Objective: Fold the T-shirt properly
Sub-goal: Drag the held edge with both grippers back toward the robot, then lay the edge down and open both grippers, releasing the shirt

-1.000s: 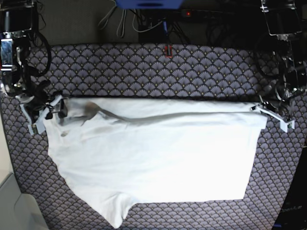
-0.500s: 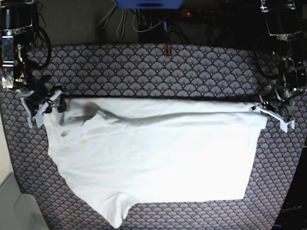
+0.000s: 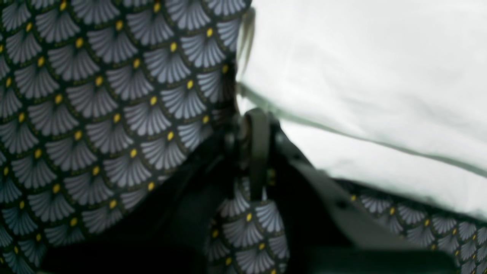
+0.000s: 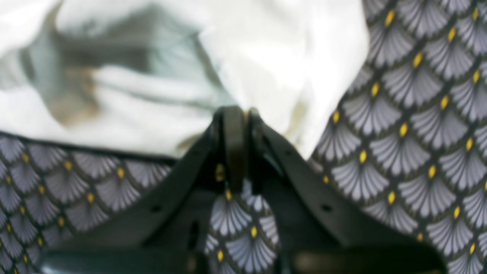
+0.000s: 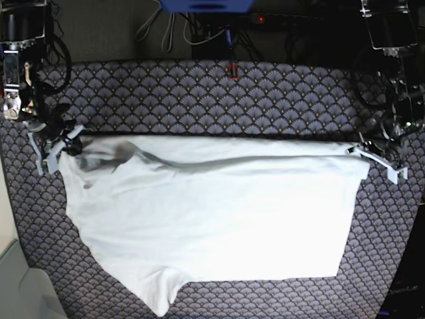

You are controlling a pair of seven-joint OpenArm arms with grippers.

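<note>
One garment only lies here, the T-shirt (image 5: 212, 212), spread wide over the scale-patterned cloth (image 5: 219, 100) that covers the table. Its far long edge is already doubled toward the middle, so a straight fold line runs across nearly the whole width. The near part is not folded yet: one sleeve (image 5: 159, 292) hangs out at the near edge, and the collar side is wrinkled and not square.

At the collar end, the right gripper (image 4: 237, 114) has its jaws pressed together on a bunch of white fabric at the corner. At the other end, the left gripper (image 3: 255, 121) is closed too, pinching the hem corner of the T-shirt just at its edge.

I judge the task to be in an early stage. One lengthwise fold seems made; the sleeve, the second lengthwise fold and the crosswise folds are left.
</note>
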